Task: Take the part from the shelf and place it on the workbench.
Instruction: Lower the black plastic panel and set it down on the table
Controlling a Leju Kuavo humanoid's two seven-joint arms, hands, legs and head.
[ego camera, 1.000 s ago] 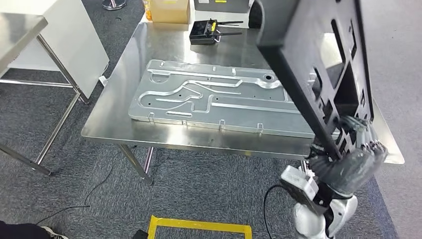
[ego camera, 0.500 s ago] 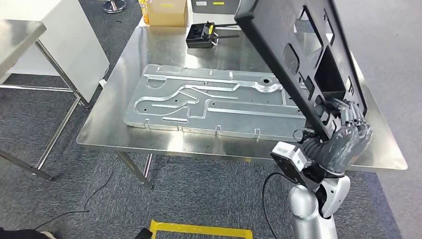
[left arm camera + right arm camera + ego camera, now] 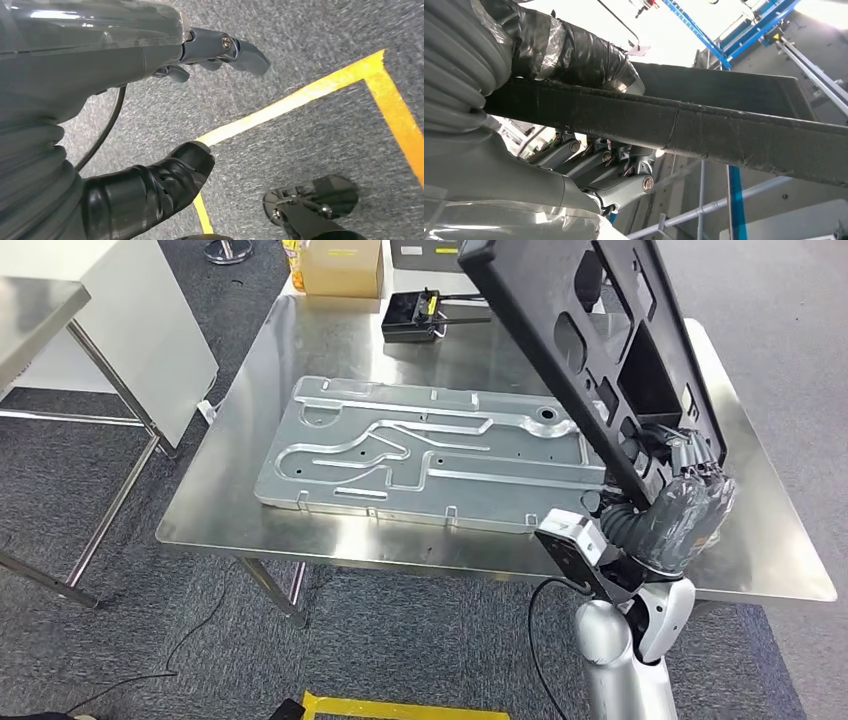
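The black part, a large flat panel full of cut-outs, is held steeply tilted above the right end of the worktop, its upper corner raised over the far edge and its lower edge gripped by the right robot hand. In the right wrist view that robot hand is seen clamped on the panel's rim, thumb on one face and fingers curled against the other. The left robot hand is seen hanging toward the floor, fingers loosely spread with nothing between them.

The step in hand is judged to be the carrying of the panel over the worktop before it is set down. A long pressed metal plate already lies along the worktop's middle, and a small black device sits near its far edge, so bare steel is left mainly at the right end and behind the plate. The panel is best laid down slowly, the free upper edge being tipped toward the worktop while the grip is kept firm; with one hand on a single edge, swinging or slipping is likely. Contact with the metal plate should be avoided, and the fingers should be released only once the panel is fully supported.
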